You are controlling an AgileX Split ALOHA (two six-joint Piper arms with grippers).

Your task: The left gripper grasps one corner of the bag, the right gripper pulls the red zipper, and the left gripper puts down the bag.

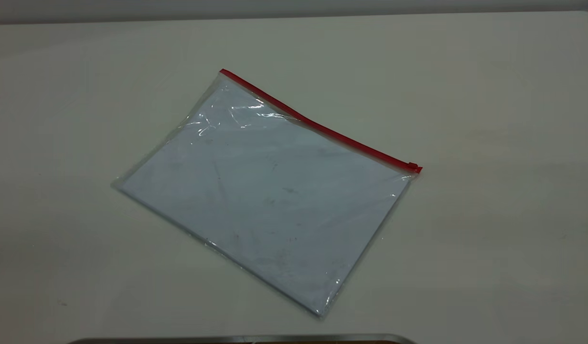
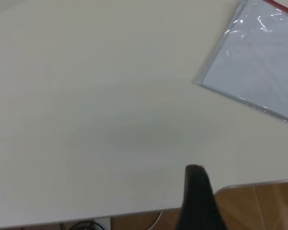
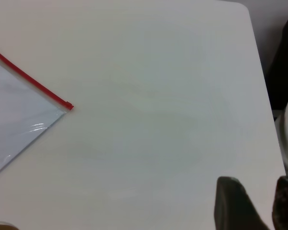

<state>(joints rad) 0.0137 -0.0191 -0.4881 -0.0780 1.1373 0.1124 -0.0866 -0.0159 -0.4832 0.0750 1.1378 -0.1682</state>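
Note:
The bag (image 1: 270, 191) lies flat on the white table, a clear pouch with a pale blue sheet inside. The red zipper (image 1: 317, 125) runs along its far long edge, with the small red slider (image 1: 412, 166) at the right end. Neither gripper shows in the exterior view. My left gripper (image 2: 197, 191) shows only as a black tip in the left wrist view, well away from the bag's corner (image 2: 259, 62). My right gripper (image 3: 257, 191) is partly closed and empty, above bare table, far from the slider (image 3: 67, 105) and the bag (image 3: 14, 115).
The table's near edge, with a wooden surface (image 2: 259, 206) beyond it, lies close to the left gripper. The table's right edge (image 3: 264, 96) is close to the right gripper. A metal-rimmed edge (image 1: 236, 339) shows at the bottom of the exterior view.

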